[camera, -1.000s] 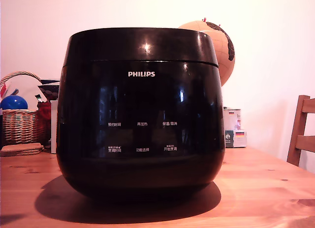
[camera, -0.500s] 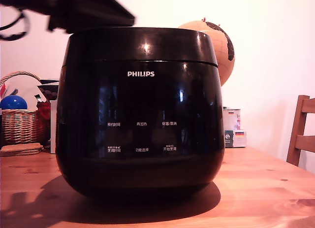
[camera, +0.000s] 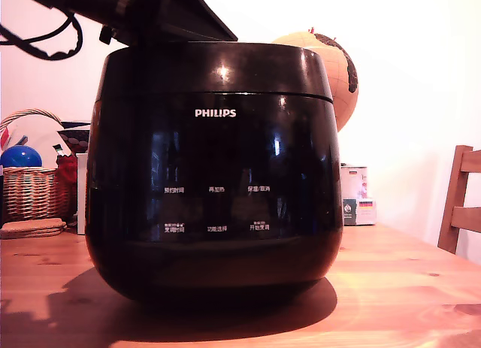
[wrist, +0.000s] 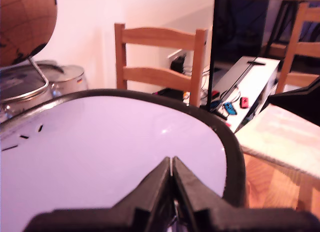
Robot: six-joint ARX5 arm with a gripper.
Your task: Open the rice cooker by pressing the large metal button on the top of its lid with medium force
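Lid (wrist: 100,152) closed; pinched-together gripper (wrist: 171,164) poised just above it.

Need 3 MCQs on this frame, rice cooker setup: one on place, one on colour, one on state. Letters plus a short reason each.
1. In the exterior view, where is the globe relative to the rice cooker?
A. Behind it, toward the exterior view's right
B. In front of it on the table
C. Inside the basket

2. What colour is the ball in the wicker basket?
A. Red
B. Blue
C. Green

3. What is the state of the claw and the lid?
A. Claw wide open, lid raised
B. Claw holding the lid's rim
C. Claw fingers together, lid down

Answers:
1. A: the globe peeks out behind the cooker's upper right shoulder.
2. B: a blue ball sits at the basket's top.
3. C: the wrist view shows the fingers meeting above the lid's top; the exterior view shows the lid seated flush.
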